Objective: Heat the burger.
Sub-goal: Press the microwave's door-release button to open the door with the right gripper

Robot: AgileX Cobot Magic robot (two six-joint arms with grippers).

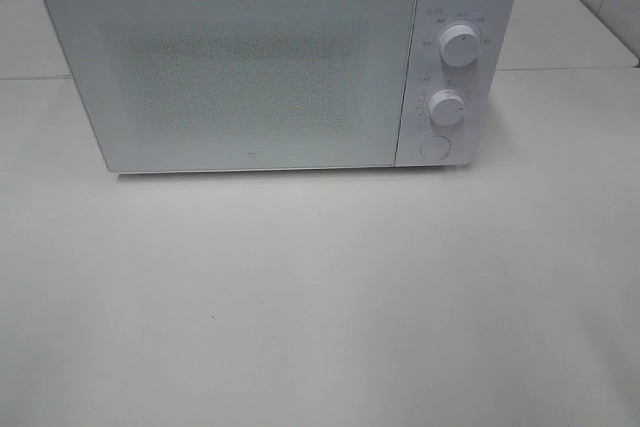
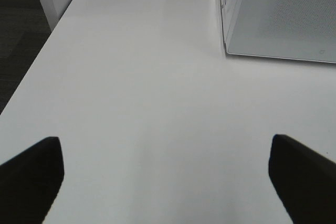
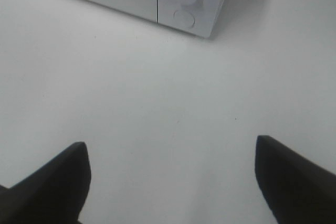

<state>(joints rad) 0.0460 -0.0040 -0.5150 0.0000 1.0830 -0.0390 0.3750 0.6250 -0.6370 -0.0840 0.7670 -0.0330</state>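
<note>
One microwave (image 1: pixel 240 57) stands at 12 o'clock on the white table (image 1: pixel 320 307), its door shut. At 3 o'clock of the door is the control panel, with two round knobs, the upper knob (image 1: pixel 459 45) above the lower knob (image 1: pixel 447 107), and one round button (image 1: pixel 434 146) under them.

Two grippers show, each only in its own wrist view. The left gripper (image 2: pixel 164 140) hovers over bare table, its two dark fingers (image 2: pixel 31 177) spread wide with nothing between them; it faces the microwave's door-side corner. The right gripper (image 3: pixel 169 142) hovers over bare table too, fingers (image 3: pixel 294 177) spread wide and holding nothing, pointed toward the panel-side corner with the lower knob and button.

The burger shows in no view, so where it lies cannot be told; the frosted door hides the inside
</note>
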